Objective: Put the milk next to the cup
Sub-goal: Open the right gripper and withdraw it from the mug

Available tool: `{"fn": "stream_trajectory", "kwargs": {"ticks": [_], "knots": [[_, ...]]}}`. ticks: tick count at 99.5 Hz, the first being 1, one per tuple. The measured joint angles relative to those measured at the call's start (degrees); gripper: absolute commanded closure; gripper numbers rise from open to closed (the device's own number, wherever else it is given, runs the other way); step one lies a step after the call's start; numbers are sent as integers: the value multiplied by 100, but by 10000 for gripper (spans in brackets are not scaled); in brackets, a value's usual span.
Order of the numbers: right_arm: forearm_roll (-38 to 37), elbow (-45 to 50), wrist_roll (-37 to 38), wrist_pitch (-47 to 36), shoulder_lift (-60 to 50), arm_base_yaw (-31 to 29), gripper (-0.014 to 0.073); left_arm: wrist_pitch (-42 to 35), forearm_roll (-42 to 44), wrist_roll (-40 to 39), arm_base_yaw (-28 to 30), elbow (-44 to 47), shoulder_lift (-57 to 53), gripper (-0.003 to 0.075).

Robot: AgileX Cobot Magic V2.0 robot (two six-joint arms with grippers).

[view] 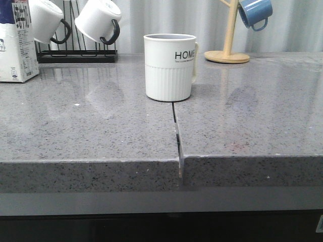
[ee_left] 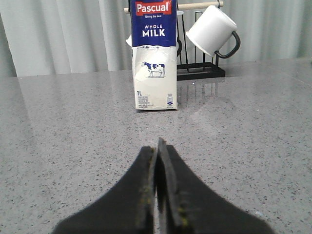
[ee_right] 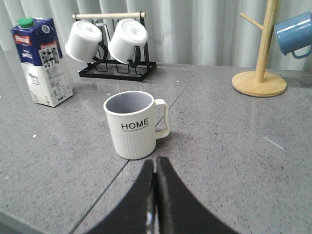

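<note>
A grey speckled stone countertop (view: 91, 126), made of two slabs meeting at a seam, fills the scene.

The left gripper (ee_left: 157, 161), black, has its two fingers pressed together and holds nothing. Directly ahead of its fingertips, well apart from them, stands the milk (ee_left: 155, 53): a tall white rectangular carton with a dark blue top, a red "Pascual" label, the words "WHOLE MILK" and a small cow picture. The carton is upright on the countertop. In the front view it sits at the far left edge, partly cut off (view: 16, 43).

The right gripper (ee_right: 156, 170), also black, is likewise clenched on nothing. Just ahead of its fingertips stands the cup (ee_right: 134, 124), a large white mug with a ribbed lower half, black "HOME" lettering and a white handle, upright and apart from the fingers. In the front view the cup (view: 170, 66) rests at the far end of the seam, well apart from the milk.

Beyond the milk, a black wire rack (ee_right: 117, 70) holds two white mugs with black handles (ee_right: 127, 40), tilted. Beyond the cup, on the opposite side, a wooden mug tree (ee_right: 261, 73) carries a blue mug (ee_right: 293, 34).
</note>
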Motion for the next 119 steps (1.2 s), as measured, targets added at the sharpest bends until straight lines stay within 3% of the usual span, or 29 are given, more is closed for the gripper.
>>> {"fn": "stream_trajectory", "kwargs": {"ticks": [35,71,82,99,108,119], "knots": [[0,456,0,1381,-1948,0,664,0,0,0,0,0,0,741],[0,520,0,1564,-2061,0,664,-52,0,0,0,-18,0,741],[0,520,0,1564,-2061,0,664,333,0,0,0,-205,0,741],[0,520,0,1564,-2061,0,664,1580,66,0,0,-1242,381,741],[0,520,0,1564,-2061,0,664,1818,197,0,0,-1645,763,737],[0,520,0,1564,-2061,0,664,1857,419,0,0,-2056,1347,628]]}}
